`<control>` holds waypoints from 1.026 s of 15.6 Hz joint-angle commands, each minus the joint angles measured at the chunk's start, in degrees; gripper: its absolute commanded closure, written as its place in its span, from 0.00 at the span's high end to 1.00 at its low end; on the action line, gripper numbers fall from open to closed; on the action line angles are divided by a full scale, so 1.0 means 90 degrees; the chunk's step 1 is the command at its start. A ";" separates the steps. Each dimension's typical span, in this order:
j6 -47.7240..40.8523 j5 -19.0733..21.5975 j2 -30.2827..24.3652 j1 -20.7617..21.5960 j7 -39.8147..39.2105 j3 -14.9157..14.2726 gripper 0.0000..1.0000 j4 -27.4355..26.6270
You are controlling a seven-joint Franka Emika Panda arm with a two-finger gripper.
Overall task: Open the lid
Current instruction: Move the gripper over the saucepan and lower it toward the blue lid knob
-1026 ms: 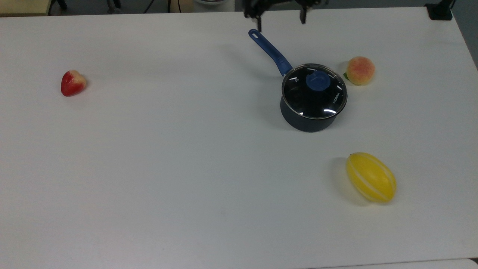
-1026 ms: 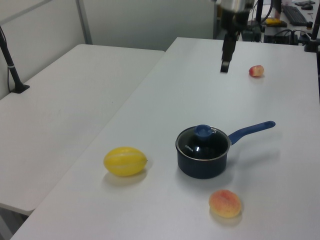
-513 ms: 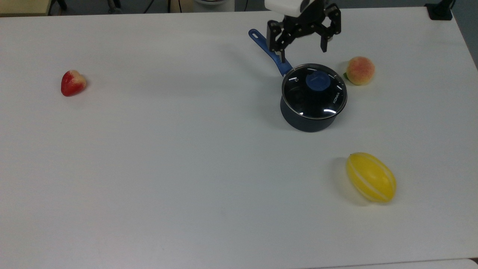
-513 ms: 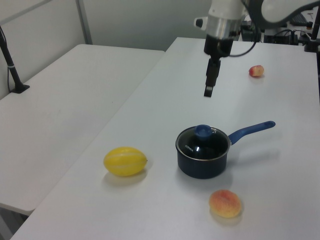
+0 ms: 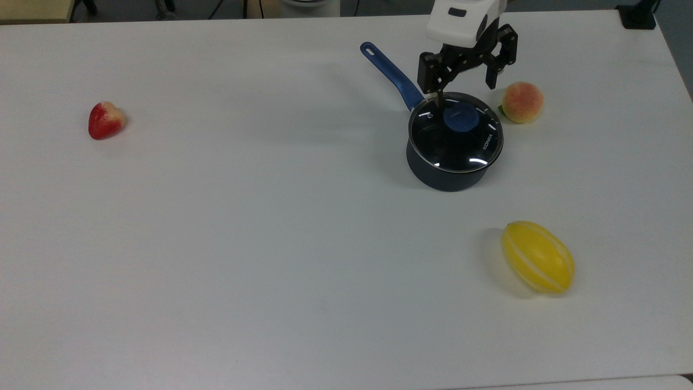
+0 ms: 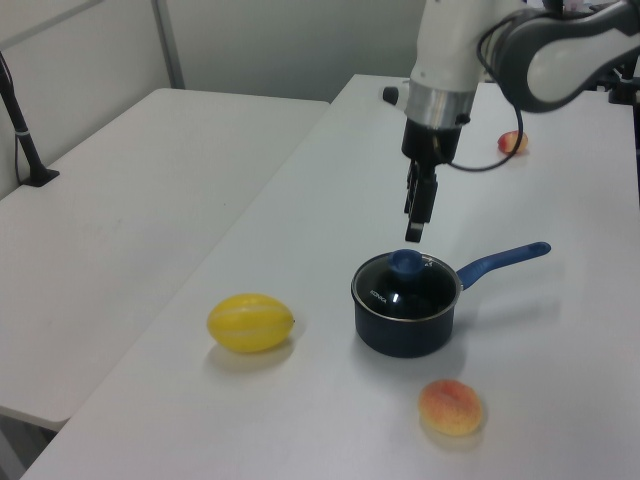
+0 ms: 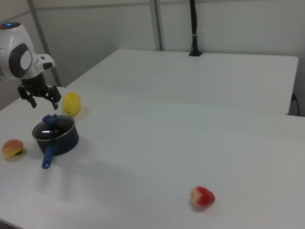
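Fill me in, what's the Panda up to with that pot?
The gripper hangs open just above the saucepan, roughly over the blue knob of the glass lid, touching nothing. The lid sits closed on the pan, so the opening is not yet begun. A peach, a yellow melon and a strawberry lie apart on the white table.

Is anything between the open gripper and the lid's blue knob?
No. In the left view, only air separates the gripper from the blue knob.
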 commanded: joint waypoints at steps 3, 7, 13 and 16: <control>0.0565 -0.0502 0.0095 0.0055 0.0351 0.0113 0.93 -0.0398; 0.0575 -0.0581 0.0164 0.0065 0.0361 0.0103 0.93 -0.0398; 0.0575 -0.0961 0.0290 0.0094 0.0634 0.0113 0.92 -0.0398; 0.0575 -0.1089 0.0378 0.0133 0.0762 0.0123 0.92 -0.0388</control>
